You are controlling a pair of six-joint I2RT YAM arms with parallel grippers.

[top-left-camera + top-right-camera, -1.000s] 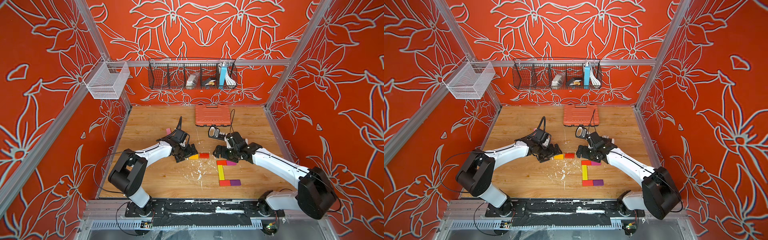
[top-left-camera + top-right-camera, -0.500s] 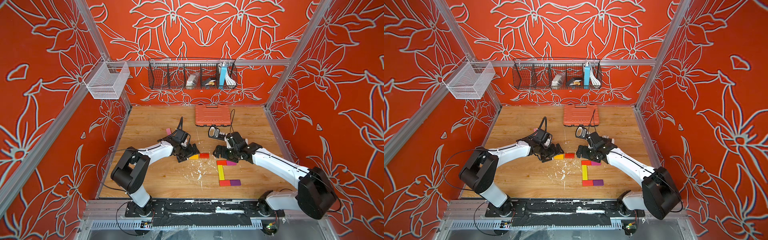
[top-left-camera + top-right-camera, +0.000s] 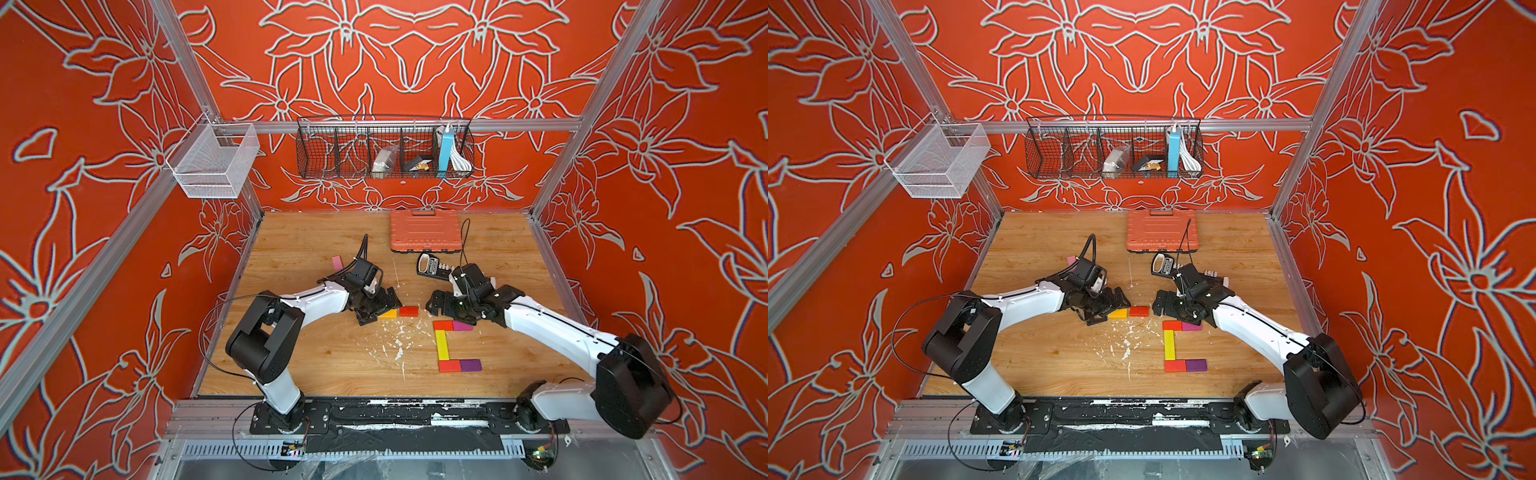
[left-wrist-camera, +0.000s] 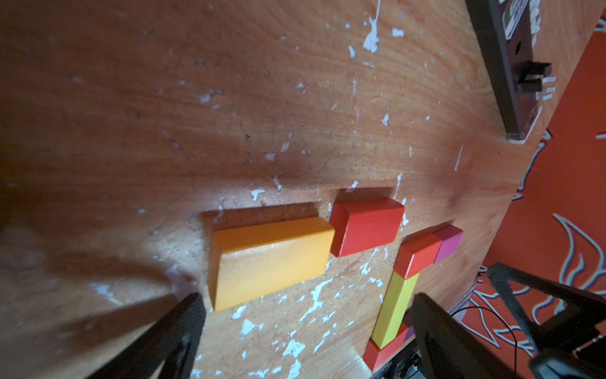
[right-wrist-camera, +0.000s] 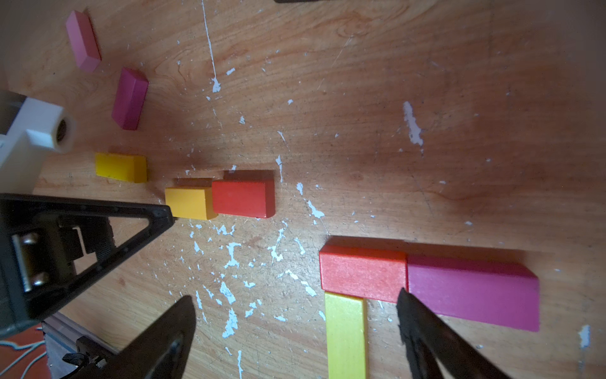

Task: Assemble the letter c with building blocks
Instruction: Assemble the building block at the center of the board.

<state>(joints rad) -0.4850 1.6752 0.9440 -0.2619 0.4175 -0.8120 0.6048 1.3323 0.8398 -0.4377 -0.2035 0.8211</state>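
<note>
Nearest the arm bases on the bench, the letter's lower bar is the near red block with the purple block touching it on the robot's right, both lying left to right. The long yellow block forms the spine, its long axis pointing straight away from the bases. It meets the far red block, which butts end to end against the magenta block. The C opens to the robot's right and, to my eye, already reads whole.

Since a second ago no block has shifted; only the elbow of the left arm has swung in a little, and both pincers have stayed spread. So you are carrying nothing, and the letter is either finished or awaiting a trim.

Just beyond it, the right pincer gapes wide and empty, one fingertip over the seam of the far red and magenta blocks; whether it touches I cannot tell. The left pincer is equally wide and empty. The orange block lies just ahead of its tips, left to right, end to end with the loose red block. Farther out lie a small yellow block, a loose magenta block and a pink block, apart from the letter
</note>
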